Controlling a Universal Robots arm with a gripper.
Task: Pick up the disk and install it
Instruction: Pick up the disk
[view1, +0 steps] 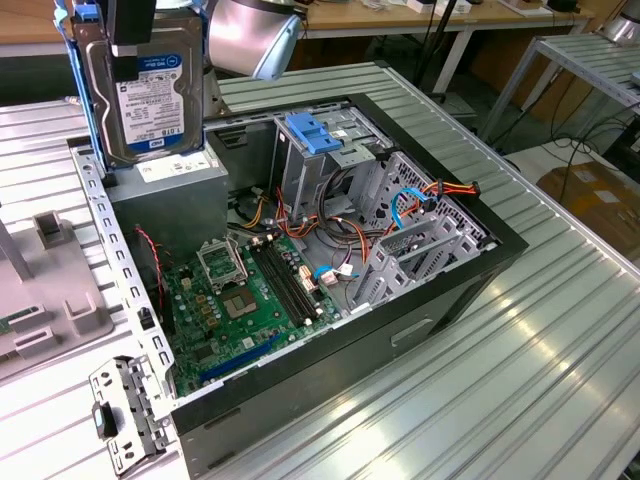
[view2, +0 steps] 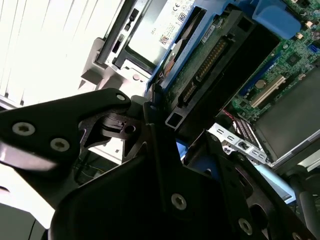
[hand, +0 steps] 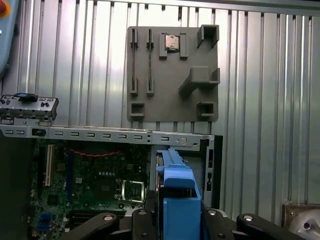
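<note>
The ribbed metal table (view1: 480, 400) is closest in the exterior view. On it sits the open computer case (view1: 440, 290), with a green board (view1: 240, 300) lying in the bottom. Further back inside stands a metal cage (view1: 300, 175) with a blue latch (view1: 312, 132) on top. At the exterior view's left is a grey box (view1: 165, 195).

The disk (view1: 150, 100) is up in the air over that box, standing on its end. It is a flat, dark metal block. It has a white label with a blue band, and blue rails down its sides. The gripper (view1: 130, 40) is closed on the disk's top end and holds it.

In the second wrist view the disk (view2: 200, 70) shows a green underside with a row of plug pins. In the first wrist view the black fingers (hand: 148, 220) squeeze the disk (hand: 177, 190) from both sides. Beyond it, a grey tray (hand: 172, 100) with slots lies on the table.
</note>
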